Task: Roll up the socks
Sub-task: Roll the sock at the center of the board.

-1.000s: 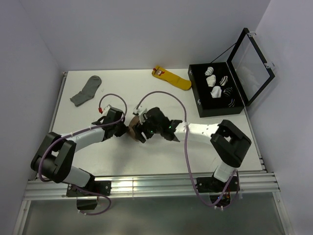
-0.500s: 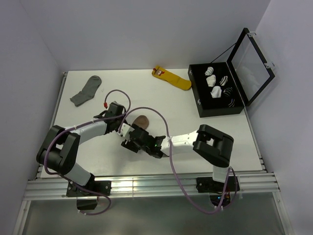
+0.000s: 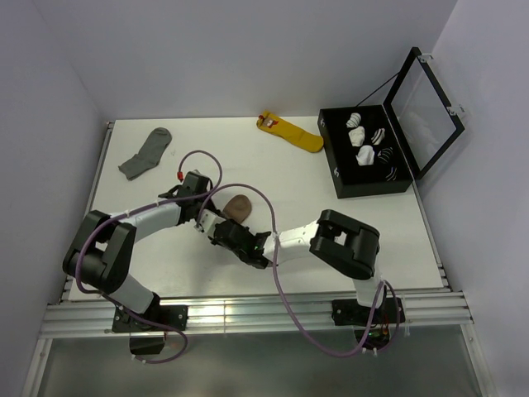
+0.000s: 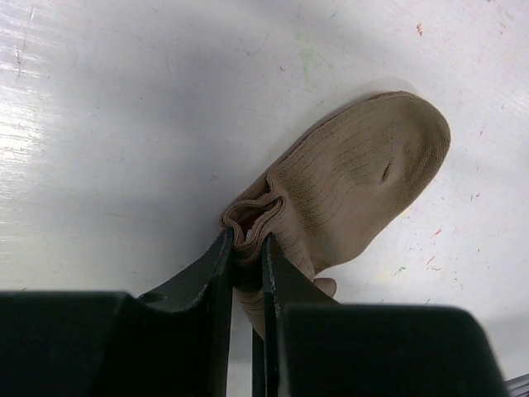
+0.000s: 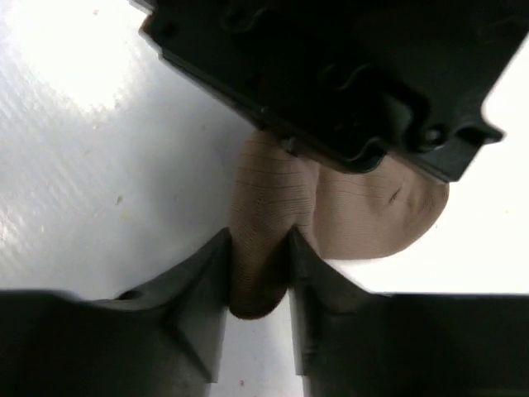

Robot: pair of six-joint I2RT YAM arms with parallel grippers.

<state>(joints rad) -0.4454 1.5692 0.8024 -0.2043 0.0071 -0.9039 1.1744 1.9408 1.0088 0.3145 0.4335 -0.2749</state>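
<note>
The tan-brown sock (image 3: 239, 204) lies near the table's middle, its toe end free and pointing away from the arms. In the left wrist view the sock (image 4: 364, 178) shows its folded cuff end with a dark red inside, pinched by my left gripper (image 4: 246, 248), which is shut on it. In the right wrist view the sock (image 5: 273, 215) has a fold pressed between my right gripper's (image 5: 258, 248) jaws, which are shut on it. In the top view the left gripper (image 3: 205, 208) and right gripper (image 3: 216, 225) meet at the sock's near end.
A plain grey sock (image 3: 145, 154) lies at the back left. A yellow sock with a red tag (image 3: 291, 132) lies at the back middle. An open black box (image 3: 335, 169) holding several rolled socks stands at the back right.
The right gripper has slid left and toward the near edge from beside the sock. The sock's toe end still shows. The left gripper has shifted slightly back.
</note>
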